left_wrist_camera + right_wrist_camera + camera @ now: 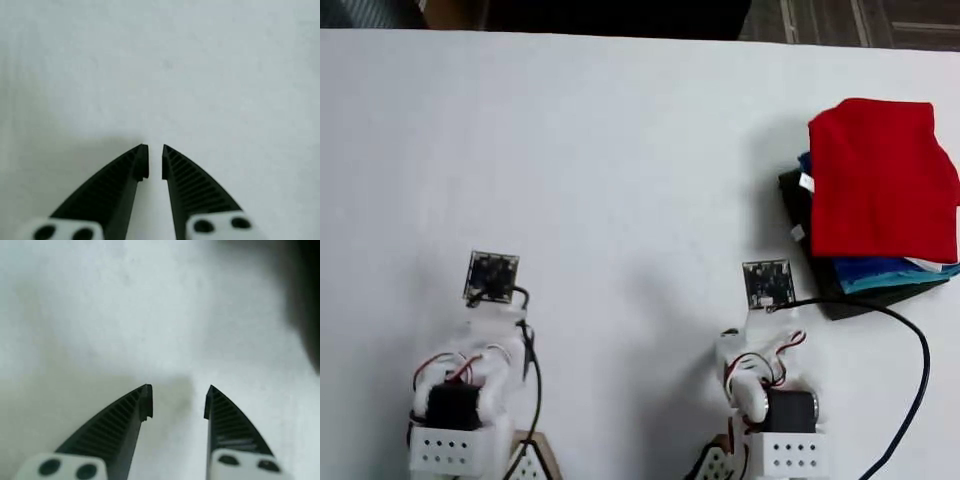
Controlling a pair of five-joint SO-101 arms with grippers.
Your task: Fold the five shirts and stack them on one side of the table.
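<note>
Left gripper point(155, 162) first: its black ribbed fingers point(122, 182) are sitting almost together, with a thin slit of white table point(160, 60) showing between the tips. Over to the right gripper point(177, 402): its fingers point(232, 432) are standing clearly spread, with only tabletop showing between them.

Pulling back, two arms are sitting at the near edge, the left arm point(460, 400) and the right arm point(765, 400). One black cable point(920, 370) is looping from the right arm out to the right and back to the near edge, passing just beside the stack point(880, 200).

That one stack of folded shirts is lying at the right side of the table, just beyond the right arm. The red shirt point(880, 170) is lying on top, a blue edge point(805, 160) is peeking out below it, then a teal layer point(880, 273), and the black shirt point(798, 205) is at the bottom. I am counting four; a white sliver in the stack could be a shirt or a tag, I cannot tell.
</note>
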